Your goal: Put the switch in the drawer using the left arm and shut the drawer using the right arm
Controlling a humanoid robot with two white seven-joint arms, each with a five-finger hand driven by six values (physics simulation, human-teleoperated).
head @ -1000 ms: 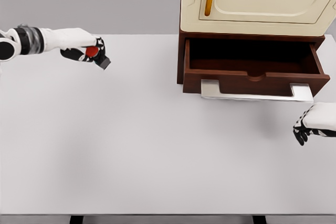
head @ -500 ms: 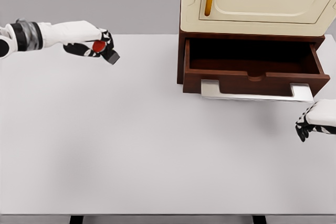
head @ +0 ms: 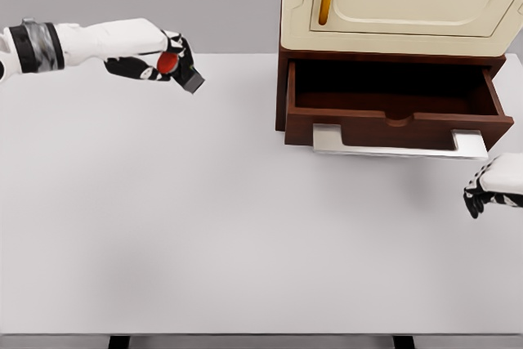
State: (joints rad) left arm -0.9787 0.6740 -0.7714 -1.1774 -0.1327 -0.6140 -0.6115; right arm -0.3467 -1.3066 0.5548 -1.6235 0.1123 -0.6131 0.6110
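Your left hand (head: 155,61) grips the small grey switch with its red round button (head: 178,69), held above the white table (head: 204,218), well apart from the open dark-brown wooden drawer (head: 396,104) under the cream cabinet (head: 400,2). Your right hand (head: 494,187) sits at the right edge, fingers curled, holding nothing.

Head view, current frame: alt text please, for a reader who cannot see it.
The left hand holds a red-buttoned switch above the white table, left of the open brown drawer. The right hand rests at the right edge, below the drawer's handle.
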